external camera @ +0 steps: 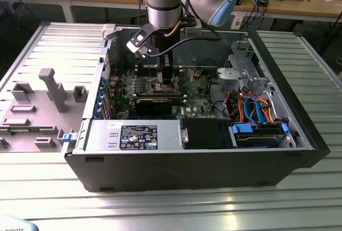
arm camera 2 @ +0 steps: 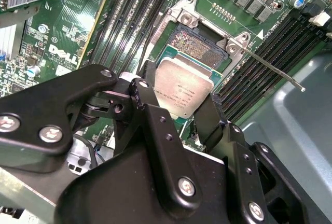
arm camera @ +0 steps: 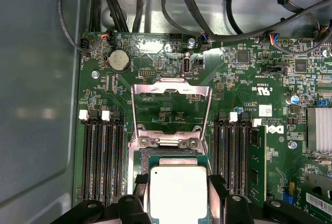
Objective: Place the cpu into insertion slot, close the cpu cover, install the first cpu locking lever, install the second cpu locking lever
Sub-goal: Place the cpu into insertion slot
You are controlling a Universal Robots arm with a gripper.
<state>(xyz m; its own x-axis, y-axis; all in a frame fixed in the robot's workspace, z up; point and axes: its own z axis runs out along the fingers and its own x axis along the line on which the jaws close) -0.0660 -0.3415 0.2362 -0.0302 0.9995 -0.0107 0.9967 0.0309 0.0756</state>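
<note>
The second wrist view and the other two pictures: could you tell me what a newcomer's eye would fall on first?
The silver cpu stands out, gripped in the black tool just above the insertion slot. In the first wrist view, the cpu cover stands flipped open. In the exterior view, the arm reaches down into the open computer case.
</note>
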